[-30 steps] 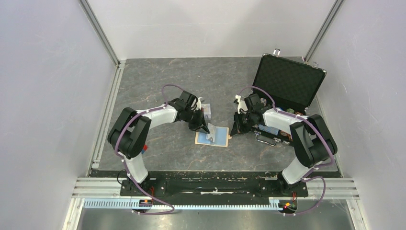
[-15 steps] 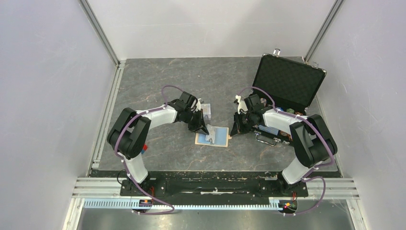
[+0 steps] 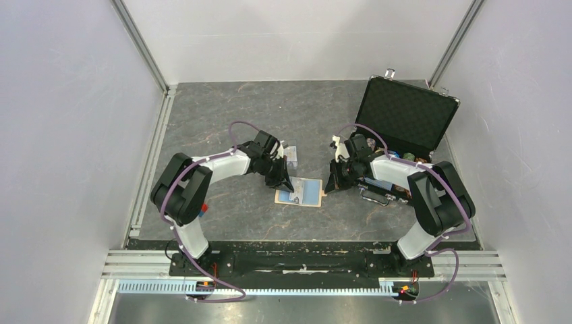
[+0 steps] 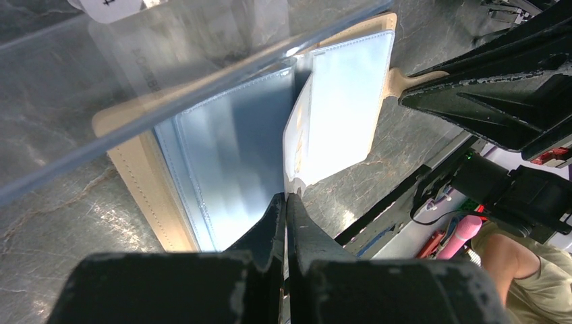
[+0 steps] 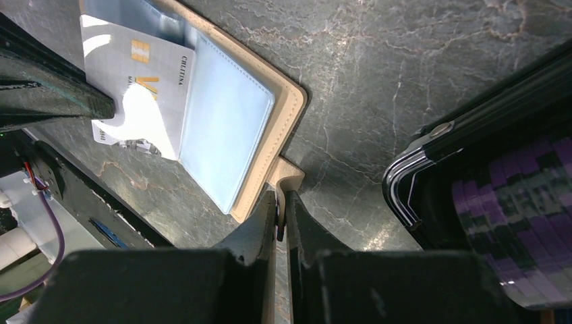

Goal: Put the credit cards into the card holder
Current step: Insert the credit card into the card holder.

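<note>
Stone tabletop [image 3: 222, 115], card [image 5: 138, 88] part-hidden in holder [image 5: 233, 135]

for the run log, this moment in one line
left jaws: shut on credit card | card: edge at centre fold of open card holder | right jaws: shut on snap tab | step: card not yet seated

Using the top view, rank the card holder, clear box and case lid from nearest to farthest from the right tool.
1. Card holder, at the left of the right tool, tab in its grip.
2. Clear box, farther left and back.
3. Case lid, back right.
</note>
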`<state>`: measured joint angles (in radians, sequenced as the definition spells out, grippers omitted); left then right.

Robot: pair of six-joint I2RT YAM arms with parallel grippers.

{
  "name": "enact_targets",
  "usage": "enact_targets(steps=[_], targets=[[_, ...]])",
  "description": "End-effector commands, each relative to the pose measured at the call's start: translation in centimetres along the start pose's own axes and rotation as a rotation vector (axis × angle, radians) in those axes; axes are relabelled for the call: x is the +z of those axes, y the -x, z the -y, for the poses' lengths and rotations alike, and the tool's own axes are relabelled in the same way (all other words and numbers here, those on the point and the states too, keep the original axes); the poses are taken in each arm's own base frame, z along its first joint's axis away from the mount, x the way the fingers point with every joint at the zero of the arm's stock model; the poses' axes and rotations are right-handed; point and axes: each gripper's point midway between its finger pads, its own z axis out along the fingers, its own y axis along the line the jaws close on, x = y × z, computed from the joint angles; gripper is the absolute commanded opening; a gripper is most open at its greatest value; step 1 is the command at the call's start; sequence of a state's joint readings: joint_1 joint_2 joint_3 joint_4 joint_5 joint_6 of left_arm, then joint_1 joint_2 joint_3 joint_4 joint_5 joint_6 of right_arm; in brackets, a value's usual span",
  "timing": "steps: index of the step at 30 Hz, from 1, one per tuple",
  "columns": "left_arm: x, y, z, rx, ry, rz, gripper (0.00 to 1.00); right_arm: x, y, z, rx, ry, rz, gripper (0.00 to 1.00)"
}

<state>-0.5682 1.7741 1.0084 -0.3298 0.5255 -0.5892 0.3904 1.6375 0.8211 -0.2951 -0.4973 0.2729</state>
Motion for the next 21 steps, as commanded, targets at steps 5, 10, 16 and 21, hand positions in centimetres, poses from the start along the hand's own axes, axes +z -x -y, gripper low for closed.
enact_targets(steps=[5,10,16,21], targets=[[1.2,0.7,-0.6,-0.019,0.039,0.014,0.02,-0.1,-0.3,-0.1,0.001,0.011,0.016,0.0],[1.3,1.4,-1.0,-0.024,0.068,0.037,0.02,-0.1,-0.4,-0.1,0.0,0.01,0.015,0.0],[1.0,2.9,-1.0,-0.023,0.101,0.08,0.02,-0.1,-0.5,-0.1,0.001,0.01,0.016,0.0],[0.6,3.3,-1.3,-0.045,0.116,0.104,0.02,-0.1,-0.8,0.0,0.002,0.009,0.011,0.0]])
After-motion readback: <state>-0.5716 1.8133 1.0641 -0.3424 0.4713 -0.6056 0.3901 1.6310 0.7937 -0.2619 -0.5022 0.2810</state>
